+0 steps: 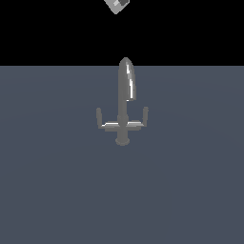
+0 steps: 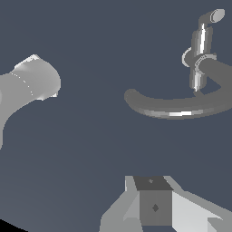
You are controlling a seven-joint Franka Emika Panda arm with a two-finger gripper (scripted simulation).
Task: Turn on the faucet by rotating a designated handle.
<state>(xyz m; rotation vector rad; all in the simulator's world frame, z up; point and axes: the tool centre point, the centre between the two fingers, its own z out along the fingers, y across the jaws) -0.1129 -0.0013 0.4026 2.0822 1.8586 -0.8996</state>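
Barely begun, judging by the layout. Gripper (image 1: 117, 5) only just in view at the top middle of the exterior view, cut off by the frame edge, a small white and grey corner against the black background. Too little shown there to read the jaws; in the wrist view only a blocky white and grey part of it, no fingertips made out, so cannot tell whether open or closed. Nothing seen held. Also in the wrist view a pale rounded arm link (image 2: 31, 84), well apart from the fixture.

Below the gripper in the exterior view, well apart from it and near the frame's centre: the faucet (image 1: 125, 102), upright on the flat grey-blue floor (image 1: 47, 190). Tall arched spout (image 1: 127, 81) with a bright streak, round base (image 1: 122, 140), and a crossbar (image 1: 122, 125) with one upturned tip toward the exterior view's left (image 1: 98, 116) and one toward the exterior view's right (image 1: 145, 114). From the wrist camera, the same spout as a long curved bar (image 2: 176, 108), with the shiny crossbar (image 2: 199, 59) crossing it.

No contact with either tip; which one is the designated handle cannot be told. Left to do, by this reading: nearly everything, namely descend to the crossbar, meet the right tip, and push it around the stem.
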